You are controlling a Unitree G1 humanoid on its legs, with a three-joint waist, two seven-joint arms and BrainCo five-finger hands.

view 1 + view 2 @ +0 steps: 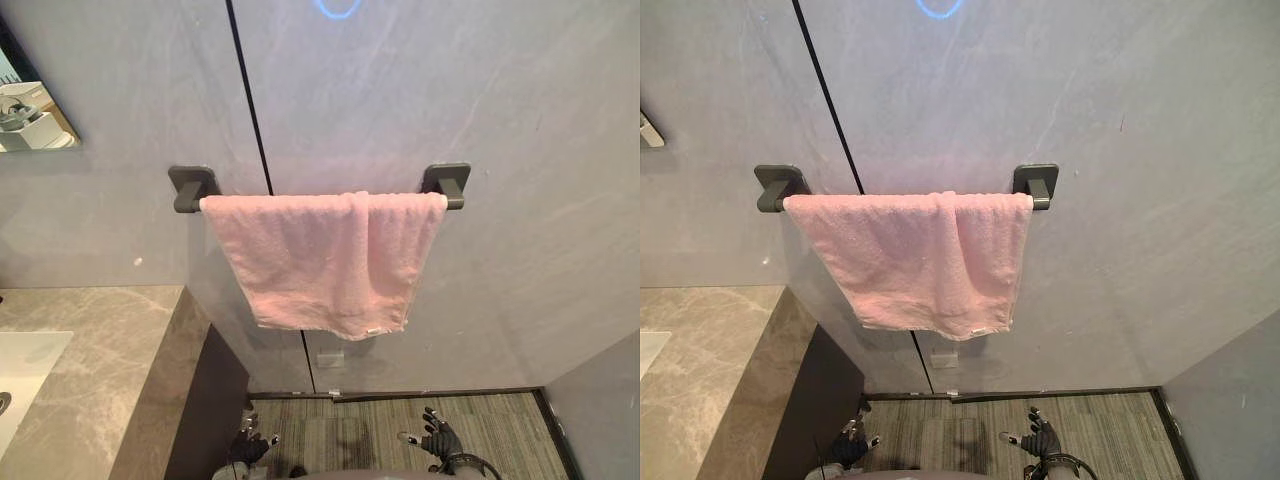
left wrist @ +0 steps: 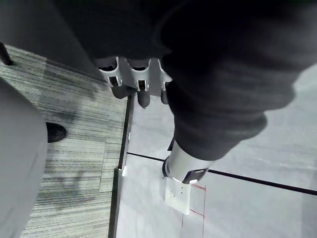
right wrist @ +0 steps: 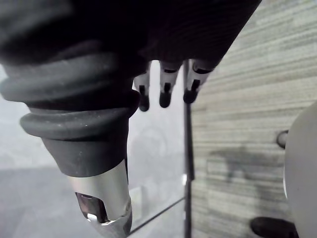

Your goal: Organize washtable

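Filling lower left: the marble worktop [image 1: 110, 345], with a white sink [image 1: 25, 365] set into it at the frame's left edge.
Left hand: the left hand [image 1: 248, 447] hung low at bottom centre-left over the striped floor [image 1: 340, 430]. Its fingers [image 2: 142, 96] were relaxed and nearly straight, holding nothing.
Towel: a pink towel [image 1: 320, 262] was draped over the wall rail at frame centre, between the left bracket [image 1: 192, 187] and the right bracket [image 1: 447, 183]. An extra fold lay over its right part, and its hem sloped down toward the right.
Right hand: the right hand [image 1: 440, 438] hung at bottom centre-right. Its fingers [image 3: 165, 96] were loose and spread, with nothing in them.
Relation: the towel lay straight up the frame from both hands and well apart from them. Its long axis ran level along the rail, left to right. Its lowest corner hung nearer the right hand, so that arm looked the readier reach. The worktop lay up and left of the left hand.
Count: one towel, one rail, two brackets, one worktop, one sink, two hands.
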